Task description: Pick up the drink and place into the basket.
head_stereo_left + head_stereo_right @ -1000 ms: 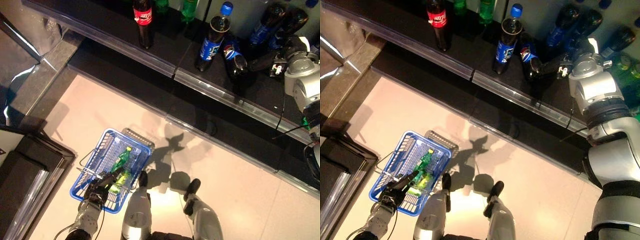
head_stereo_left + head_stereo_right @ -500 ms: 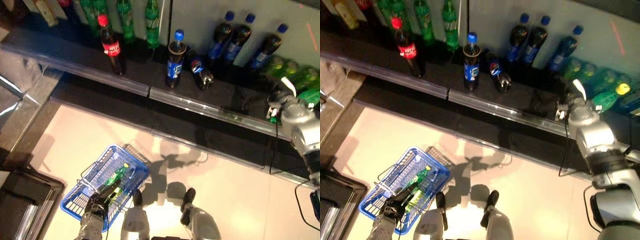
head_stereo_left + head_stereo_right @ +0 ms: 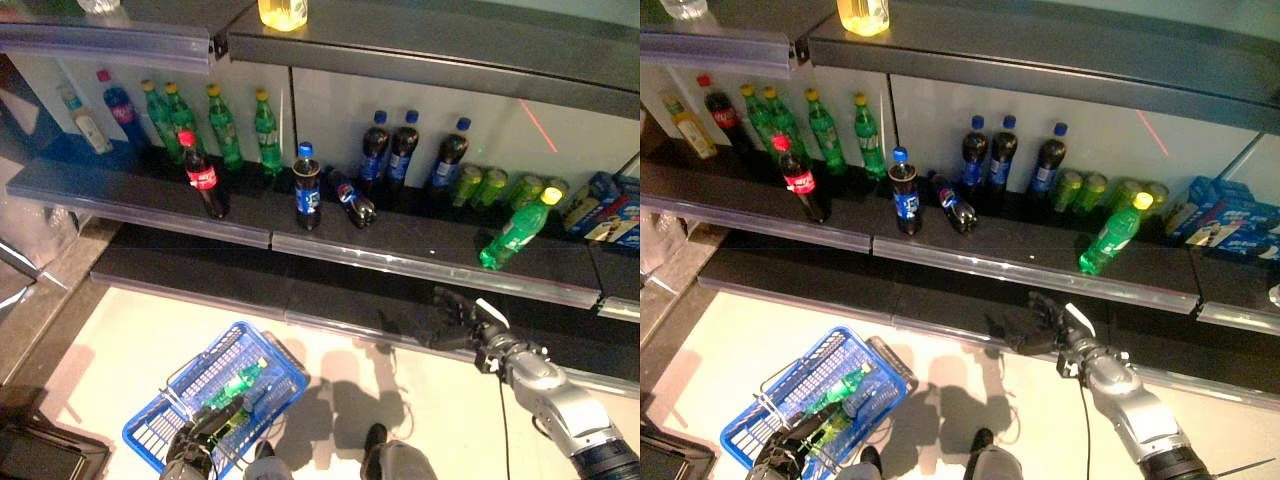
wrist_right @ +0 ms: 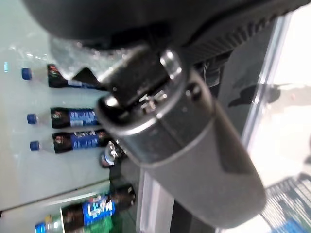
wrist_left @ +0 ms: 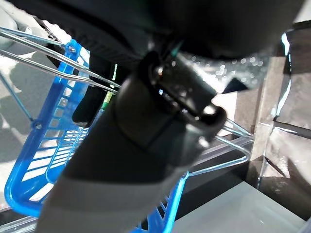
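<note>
Looking part done: one green bottle [image 3: 238,383] already lies in the blue basket [image 3: 165,425] lower left, left hand [image 3: 200,441] curled round its handle, right hand [image 3: 455,318] spread, empty, centre-right below the shelf [image 3: 400,262].

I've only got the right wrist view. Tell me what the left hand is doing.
Observer: The left hand is curled round the wire handle of the blue basket.
Operator: Report what's in it.
Observer: One green bottle lies inside.
Operator: Now check my right hand's fingers.
Observer: The right hand is open and empty. It is below the shelf edge, where a yellow-capped green bottle stands tilted.
</note>
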